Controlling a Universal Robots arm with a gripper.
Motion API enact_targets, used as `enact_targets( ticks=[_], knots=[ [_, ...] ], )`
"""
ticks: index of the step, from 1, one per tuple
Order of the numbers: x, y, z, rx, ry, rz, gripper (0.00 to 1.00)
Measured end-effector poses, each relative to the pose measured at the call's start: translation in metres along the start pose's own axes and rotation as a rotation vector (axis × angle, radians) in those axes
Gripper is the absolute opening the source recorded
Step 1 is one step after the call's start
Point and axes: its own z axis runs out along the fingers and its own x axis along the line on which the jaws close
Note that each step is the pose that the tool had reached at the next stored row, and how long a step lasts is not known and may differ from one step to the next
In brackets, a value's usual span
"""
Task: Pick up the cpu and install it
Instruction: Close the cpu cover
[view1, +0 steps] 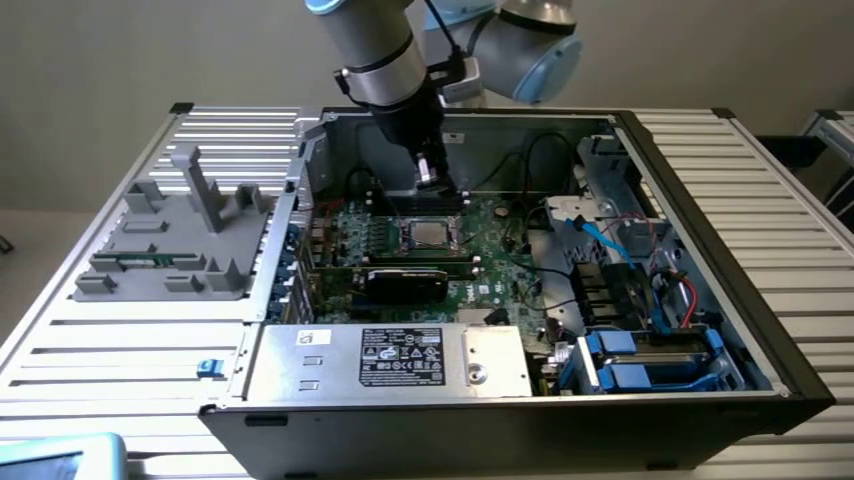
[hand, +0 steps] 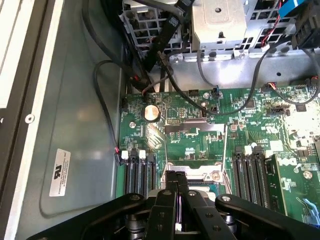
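cpu (view1: 427, 233) lying in motherboard socket (view1: 396, 236), claw (view1: 433, 187) closed tight near its edge, inside open computer case (view1: 694, 200)

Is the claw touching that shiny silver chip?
Apart. In the exterior view the cpu shows its whole silver top, and the gripper ends beyond its far edge.

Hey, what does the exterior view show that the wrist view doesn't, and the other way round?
Exterior view: the whole open case on a slatted table, a grey fixture at that view's left, the labelled power supply, and the silver cpu sitting in its socket.
Wrist view: a coin battery on the board and a white label on the case wall.
Both: the green motherboard and the shut end effector by the socket's edge.
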Motion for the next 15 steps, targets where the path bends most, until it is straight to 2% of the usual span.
enact_targets(
  ticks=[3,4,8,9,13,14,15],
  knots=[
    [0.0001,0.0031,0.0001,0.0347,-0.0021,0.003,0.11],
    [0.0000,0.0033,0.0002,0.0390,-0.0023,0.003,0.11],
    [-0.0002,0.0033,0.0001,0.0400,-0.0025,0.004,0.11],
    [-0.0001,0.0036,0.0002,0.0454,-0.0029,0.004,0.11],
    [-0.0004,0.0048,0.0006,0.1178,-0.0079,0.010,0.11],
    [-0.0005,0.0055,0.0005,0.1334,-0.0089,0.012,0.11],
    [-0.0005,0.0066,0.0000,0.1461,-0.0100,0.013,0.11]
  ],
)
